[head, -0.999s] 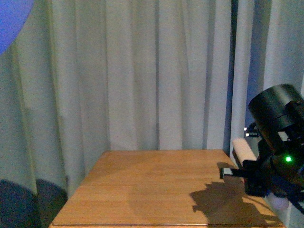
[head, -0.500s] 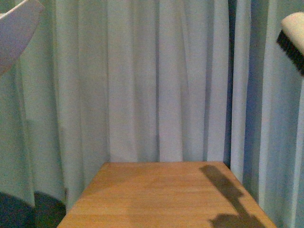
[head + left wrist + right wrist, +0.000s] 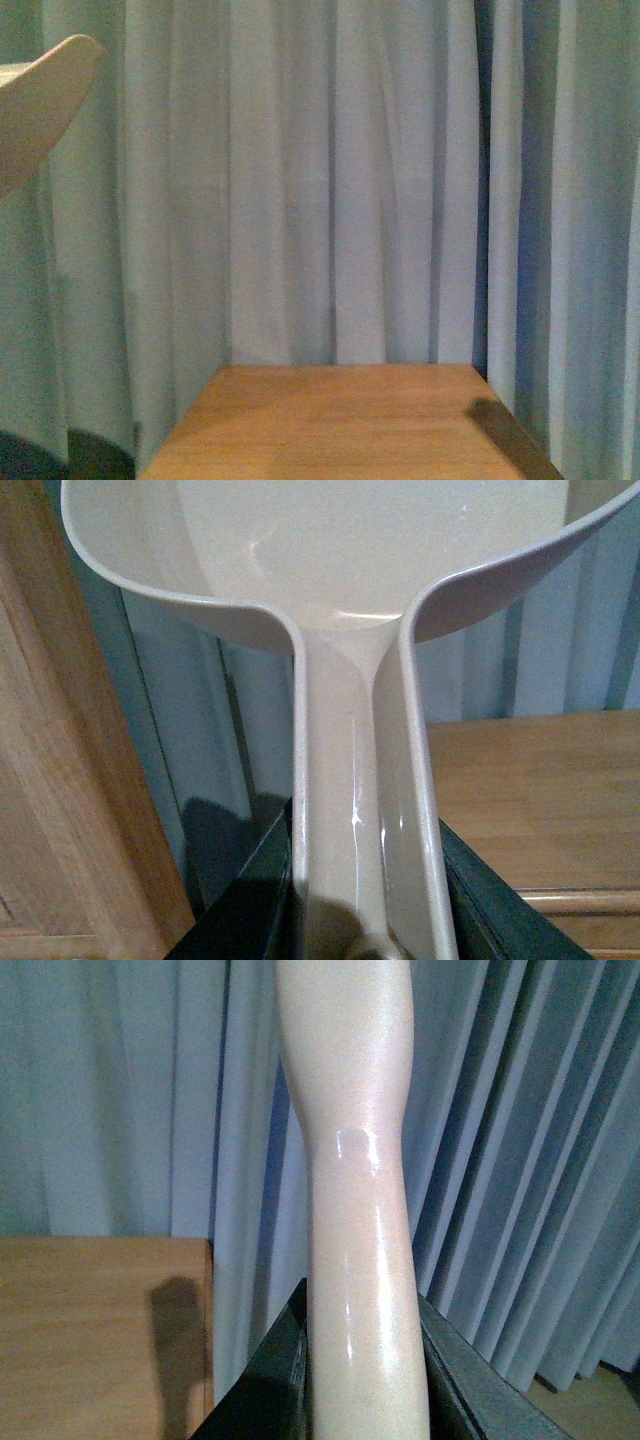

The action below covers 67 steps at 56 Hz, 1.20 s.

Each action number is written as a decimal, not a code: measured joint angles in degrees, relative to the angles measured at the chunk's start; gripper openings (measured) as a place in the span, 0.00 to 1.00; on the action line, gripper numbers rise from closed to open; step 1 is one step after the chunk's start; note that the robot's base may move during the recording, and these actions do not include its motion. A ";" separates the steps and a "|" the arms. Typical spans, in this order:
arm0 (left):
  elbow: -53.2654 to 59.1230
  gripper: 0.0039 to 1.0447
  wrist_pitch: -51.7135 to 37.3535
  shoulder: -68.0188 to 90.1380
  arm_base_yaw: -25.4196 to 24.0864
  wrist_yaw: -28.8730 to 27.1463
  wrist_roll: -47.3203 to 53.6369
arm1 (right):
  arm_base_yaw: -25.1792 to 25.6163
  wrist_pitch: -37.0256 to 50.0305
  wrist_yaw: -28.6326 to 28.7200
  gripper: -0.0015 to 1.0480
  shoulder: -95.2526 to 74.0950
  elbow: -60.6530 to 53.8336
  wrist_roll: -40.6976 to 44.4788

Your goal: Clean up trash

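dustpan [image 3: 330, 550] and beige handle [image 3: 350, 1160], each carried high by 1 of the 2 arms. the left gripper [image 3: 365, 905] is clamped on the dustpan's channelled stem, its jaws pressing the 2 side walls. the pan sits beyond the grip with its hollow facing the wrist camera, judged a carrying pose that leaves the lip ready to be lowered to a surface. the right gripper [image 3: 362, 1380] is likewise closed on the beige handle, which rises straight out between the jaws. its working end is out of frame, so the tool cannot be named, though a sweeping tool would suit the pan. in the front view only 1 curved corner of the pan shows, at the upper left, and neither arm is seen. the wooden table [image 3: 340, 420] stands ahead, its far edge against or just beside the pale curtain [image 3: 330, 180] and its left and right edges free. a narrow dark shadow [image 3: 500, 425] lies on its right side, and its near part is cut off by the frame. the trash appears in none of the 3 views, so its place cannot be told; judged, it lies lower or nearer than the front camera sees. open room above the table is ample. the curtain bounds any far reach, and past the right edge the top drops to a gap beside the folds.
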<state>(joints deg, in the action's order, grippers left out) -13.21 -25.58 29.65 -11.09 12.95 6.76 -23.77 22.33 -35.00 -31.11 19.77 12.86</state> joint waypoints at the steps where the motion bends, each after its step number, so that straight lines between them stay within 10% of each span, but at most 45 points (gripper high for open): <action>1: 0.00 0.26 0.00 0.00 0.00 -0.02 -0.02 | 0.11 0.00 0.00 0.20 0.00 -0.09 -0.02; 67: 0.22 0.26 0.11 -0.09 -0.17 -0.09 -0.20 | 1.86 0.11 -0.28 0.20 -0.33 -0.85 -1.46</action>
<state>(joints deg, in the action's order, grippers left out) -12.99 -25.47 29.56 -11.27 12.86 6.57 -21.91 22.44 -35.29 -31.44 18.92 11.40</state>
